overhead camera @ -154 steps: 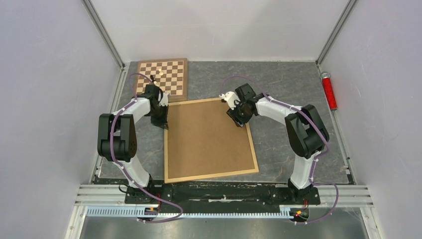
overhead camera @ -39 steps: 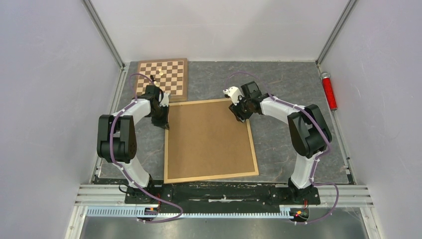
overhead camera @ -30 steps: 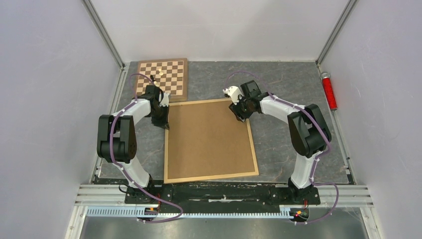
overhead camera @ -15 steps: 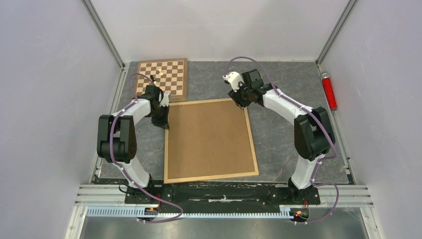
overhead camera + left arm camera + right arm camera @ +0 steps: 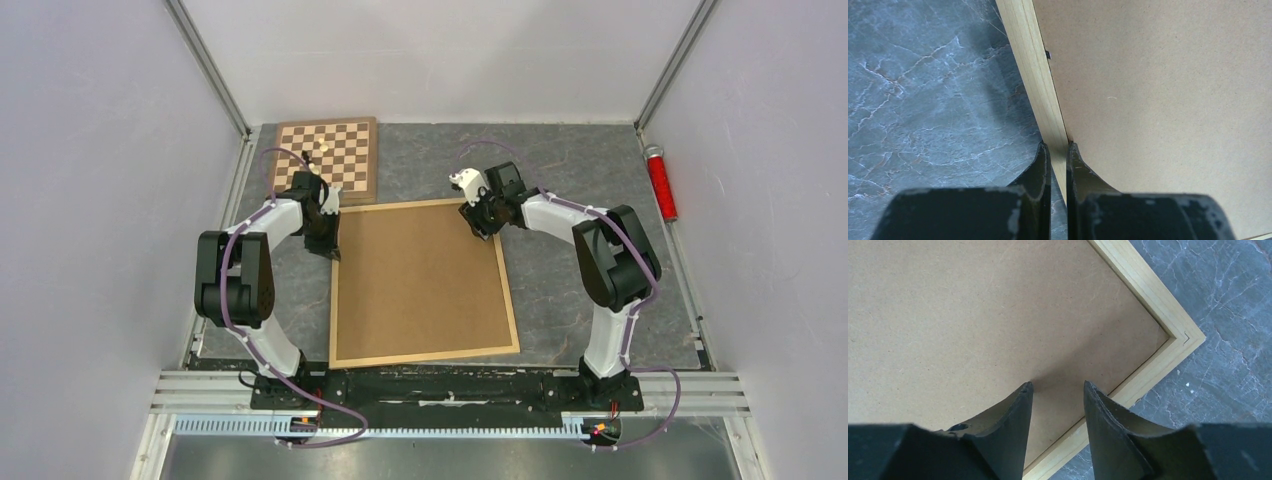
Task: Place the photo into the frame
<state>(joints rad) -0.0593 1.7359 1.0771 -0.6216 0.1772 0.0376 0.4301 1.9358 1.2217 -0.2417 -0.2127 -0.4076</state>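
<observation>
The large thin picture frame of light natural wood lies flat and back-up on the grey marbled counter. A plain brown backing board fills its opening and appears to sit level inside the rails. The sunset photo shows in none of the views. It may be under the board or somewhere out of sight; I cannot tell which.

The left end effector is down at the frame's left rail, near the far-left corner. Its fingers are nearly together, one over the counter outside the rail and the other at the board's edge, with a sliver of pale wood between them. Whether they pinch the rail or only press on it cannot be told. A small dark tab sits at the rail's inner edge, farther along from the fingers.

The right end effector hangs over the board just inside the frame's far-right corner, with its fingers apart and nothing between them.

A checkered wooden chessboard lies just beyond the frame's far-left corner, and a red cylinder lies well apart to its far right.

In my judgement the task is either almost finished or hardly begun. If the print is already under the board, what is left is seating and securing the backing. If it is not, the board has to come out first, then the photo goes in and the board goes back.
</observation>
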